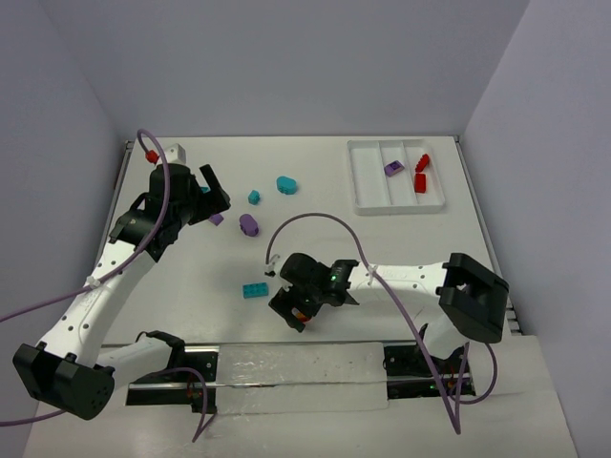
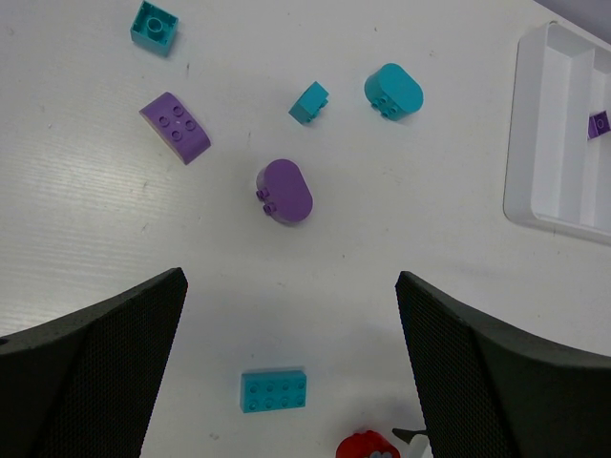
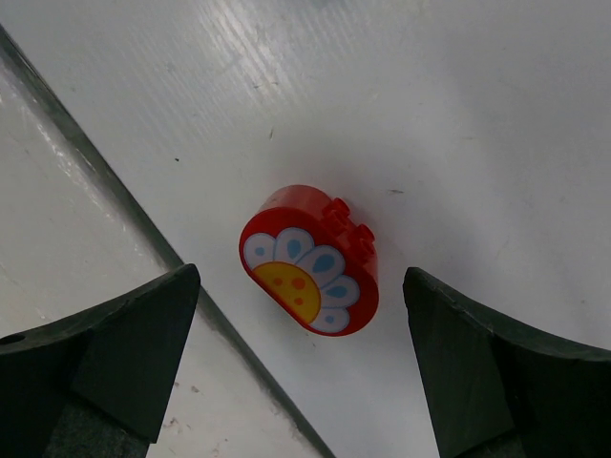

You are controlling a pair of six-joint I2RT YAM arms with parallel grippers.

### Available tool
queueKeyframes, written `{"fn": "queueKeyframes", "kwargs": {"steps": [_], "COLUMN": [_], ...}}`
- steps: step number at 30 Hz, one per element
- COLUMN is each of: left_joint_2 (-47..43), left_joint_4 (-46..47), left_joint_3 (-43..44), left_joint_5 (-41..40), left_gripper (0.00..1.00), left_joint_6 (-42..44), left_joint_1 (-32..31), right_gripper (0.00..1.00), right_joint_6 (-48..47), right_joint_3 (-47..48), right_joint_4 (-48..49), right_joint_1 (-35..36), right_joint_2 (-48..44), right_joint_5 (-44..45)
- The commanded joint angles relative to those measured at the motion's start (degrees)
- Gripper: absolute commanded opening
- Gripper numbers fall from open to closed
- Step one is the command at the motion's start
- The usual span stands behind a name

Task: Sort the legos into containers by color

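Over the white table [image 1: 315, 162], my right pincer [image 3: 301, 275] is spread and low, near the front middle, with one finger on either side of the red flower piece [image 3: 310, 260]. The piece lies on the table between the fingers, its white-and-yellow flower face up and its studs to the side; neither finger touches it. Just to the left of this pincer, in the top view, lies a flat teal brick [image 1: 254, 290]. My left pincer [image 2: 289, 281] is spread wide, pinching nothing, and hangs above the far left of the table. Its wrist view shows loose legos on the table ahead of its fingers: a purple dome [image 2: 284, 191] nearest, a purple brick [image 2: 175, 126] to the left of that, a teal square [image 2: 154, 26] beyond the brick, then a small teal piece [image 2: 309, 102] and a teal dome [image 2: 392, 90] further on toward the tray [image 1: 355, 181]. All of these lie apart from one another and outside the tray. The tray sits at the far right of the table, well apart from both pincers, its three long compartments side by side. I see a purple lego [image 1: 393, 168] in the middle compartment and two red legos [image 1: 422, 162] in the right one, one just beyond the other; whether those two touch I cannot tell.
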Motion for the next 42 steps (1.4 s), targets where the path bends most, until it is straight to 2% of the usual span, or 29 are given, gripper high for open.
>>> {"fn": "queueKeyframes", "kwargs": {"steps": [1, 8, 15, 20, 26, 34, 42], "left_joint_2": [-0.87, -0.88, -0.42, -0.42, -1.51, -0.81, -1.59], "left_joint_4": [0.41, 0.41, 0.21, 0.11, 0.00, -2.13, -2.01], "left_joint_3": [1.72, 2.03, 3.17, 3.35, 2.79, 3.75, 3.15], "left_joint_5": [0.98, 1.63, 1.83, 1.29, 0.98, 0.29, -1.86], "left_gripper": [0.99, 0.99, 0.99, 0.99, 0.99, 0.99, 0.99], "left_joint_6": [0.00, -0.35, -0.27, 0.05, -0.30, -1.23, -5.56], "left_joint_1": [-0.02, -0.02, -0.07, -0.02, -0.02, -0.02, 0.07], "right_gripper": [0.94, 0.90, 0.61, 0.50, 0.48, 0.48, 0.48], "right_joint_6": [-1.79, 2.04, 8.38, 11.88, 14.46, 18.82, 21.17], "right_joint_3": [-0.22, 2.48, 4.58, 5.09, 5.49, 3.84, 6.51], "right_joint_4": [0.06, -1.61, -1.15, 0.76, 1.22, 5.36, 3.47], "right_joint_1": [1.09, 1.38, 0.94, 0.06, -1.16, -11.68, -22.85], "right_joint_2": [1.90, 6.07, 8.25, 8.32, 7.15, 2.43, -3.57], "right_joint_5": [1.05, 8.38, 13.55, 13.65, 14.93, 10.37, 10.34]}}
